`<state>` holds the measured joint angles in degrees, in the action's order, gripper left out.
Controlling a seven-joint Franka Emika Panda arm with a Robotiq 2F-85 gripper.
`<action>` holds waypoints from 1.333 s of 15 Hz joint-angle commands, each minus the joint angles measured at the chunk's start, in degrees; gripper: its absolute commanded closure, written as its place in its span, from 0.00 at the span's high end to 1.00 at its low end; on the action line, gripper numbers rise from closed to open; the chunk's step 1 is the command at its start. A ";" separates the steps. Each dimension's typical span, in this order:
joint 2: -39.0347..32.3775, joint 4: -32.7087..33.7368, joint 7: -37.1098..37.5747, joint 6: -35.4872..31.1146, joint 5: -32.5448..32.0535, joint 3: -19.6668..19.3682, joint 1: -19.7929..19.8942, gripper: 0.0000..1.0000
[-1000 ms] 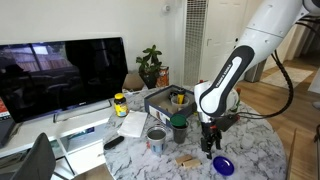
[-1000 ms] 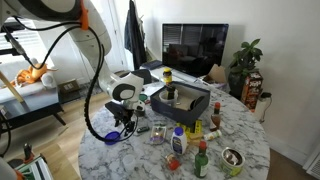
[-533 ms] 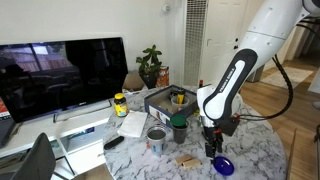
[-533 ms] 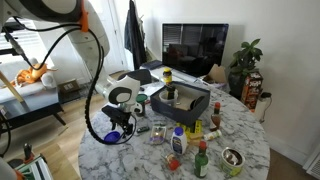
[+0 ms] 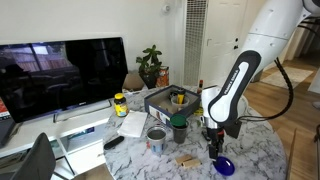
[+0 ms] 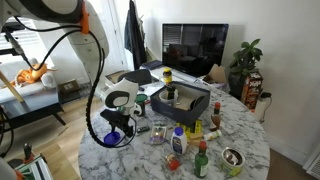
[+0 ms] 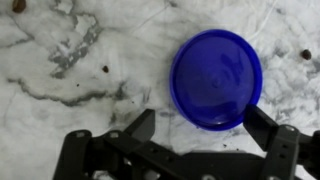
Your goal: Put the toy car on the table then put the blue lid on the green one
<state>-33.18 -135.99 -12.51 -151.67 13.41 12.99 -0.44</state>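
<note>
The blue lid [image 7: 216,78] lies flat on the marble table [image 7: 60,110]; it also shows in both exterior views [image 5: 222,165] [image 6: 110,138]. My gripper [image 7: 200,125] is open and hangs just above the lid. Its two dark fingers stand either side of the lid's near rim without touching it. The gripper shows in both exterior views [image 5: 213,147] [image 6: 114,126]. The green lid [image 5: 179,127] lies flat on a dark cup further back, next to a silver can [image 5: 156,138]. The toy car is too small to pick out for certain.
A grey bin [image 5: 160,101] with items stands at the table's back, with a yellow-lidded jar [image 5: 120,104] and white paper [image 5: 131,125] beside it. Several bottles [image 6: 178,141] cluster mid-table. A small tan block [image 5: 186,160] lies near the blue lid. A TV [image 5: 60,75] stands behind.
My gripper has moved sideways and down, closer over the blue lid. The lid and the other things have not moved.
</note>
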 commanded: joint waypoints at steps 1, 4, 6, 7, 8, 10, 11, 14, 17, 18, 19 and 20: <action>0.17 -2.48 -3.35 -2.35 0.15 2.21 2.90 0.97; 0.93 -3.59 -5.12 -4.21 0.87 3.51 4.73 0.98; 2.04 -4.84 -6.11 -5.63 0.98 4.55 5.90 1.00; 2.48 -5.33 -6.52 -5.92 0.86 5.00 6.43 1.00; 2.72 -5.79 -6.63 -5.57 0.44 5.04 6.66 1.00; 3.08 -6.24 -7.03 -4.68 0.44 5.34 7.25 0.95; 3.16 -6.32 -7.52 -4.58 0.53 5.59 7.59 0.89; 2.90 -6.07 -8.54 -4.27 0.52 5.96 8.21 0.64; 2.33 -5.61 -9.51 -3.90 0.44 6.28 8.66 0.49; 2.23 -5.50 -9.70 -3.66 0.30 6.22 8.70 0.42; 2.13 -5.38 -9.91 -3.45 0.23 6.28 8.73 0.32; 2.05 -5.27 -10.08 -3.22 0.07 6.24 8.65 0.31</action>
<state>-30.89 -140.84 -21.16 -155.86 13.69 18.15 7.12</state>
